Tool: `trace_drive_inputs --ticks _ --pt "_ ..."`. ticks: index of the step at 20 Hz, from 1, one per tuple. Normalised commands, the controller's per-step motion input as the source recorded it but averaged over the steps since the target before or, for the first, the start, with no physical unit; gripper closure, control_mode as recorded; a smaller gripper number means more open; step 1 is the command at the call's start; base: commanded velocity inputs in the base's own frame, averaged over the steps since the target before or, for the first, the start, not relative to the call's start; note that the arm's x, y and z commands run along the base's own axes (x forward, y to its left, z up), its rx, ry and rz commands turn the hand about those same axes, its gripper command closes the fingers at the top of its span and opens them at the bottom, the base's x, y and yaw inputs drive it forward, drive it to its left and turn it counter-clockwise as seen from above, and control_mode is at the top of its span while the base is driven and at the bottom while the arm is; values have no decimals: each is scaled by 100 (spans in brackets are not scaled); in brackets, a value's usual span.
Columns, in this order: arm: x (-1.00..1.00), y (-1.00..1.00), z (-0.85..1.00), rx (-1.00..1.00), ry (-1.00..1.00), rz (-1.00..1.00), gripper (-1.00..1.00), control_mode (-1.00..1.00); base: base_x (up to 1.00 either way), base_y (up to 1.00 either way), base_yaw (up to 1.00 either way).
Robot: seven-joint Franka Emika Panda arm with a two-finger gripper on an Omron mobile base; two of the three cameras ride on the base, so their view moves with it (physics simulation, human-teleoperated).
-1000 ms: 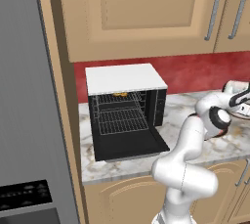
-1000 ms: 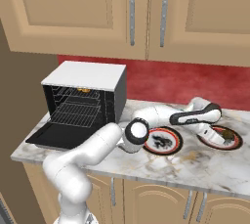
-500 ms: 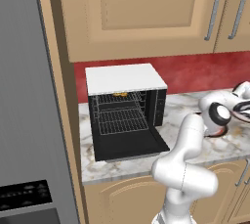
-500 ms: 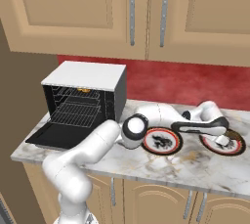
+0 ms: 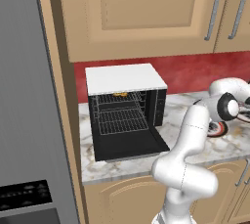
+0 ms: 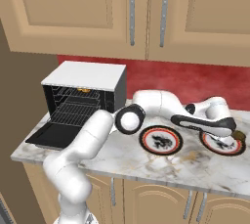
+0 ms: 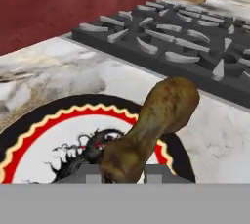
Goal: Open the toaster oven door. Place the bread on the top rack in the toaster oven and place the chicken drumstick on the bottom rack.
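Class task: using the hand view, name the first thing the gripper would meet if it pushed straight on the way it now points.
The chicken drumstick itself, already between the jaws of the gripper. Beyond it probably comes the plate, though depth is unclear.

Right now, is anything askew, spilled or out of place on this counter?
Nothing stands out. The oven door lies open, bread sits on the top rack, and the end effector grips the drumstick over its plate.
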Motion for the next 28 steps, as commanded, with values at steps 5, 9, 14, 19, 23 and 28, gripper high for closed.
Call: trace_drive_inputs --ticks 5,9,14,19,23,28 --pt "-100 94 62 0 0 15 100 -100 0 0 0" --pt "-100 100 63 0 0 27 100 -100 0 0 0" --pt "-100 100 53 0 6 32 100 -100 0 0 0" --pt "-100 100 38 0 10 32 100 -100 0 0 0" --pt "-86 100 46 0 20 30 100 -100 0 0 0" --pt "-60 100 54 -4 25 30 100 -100 0 0 0"
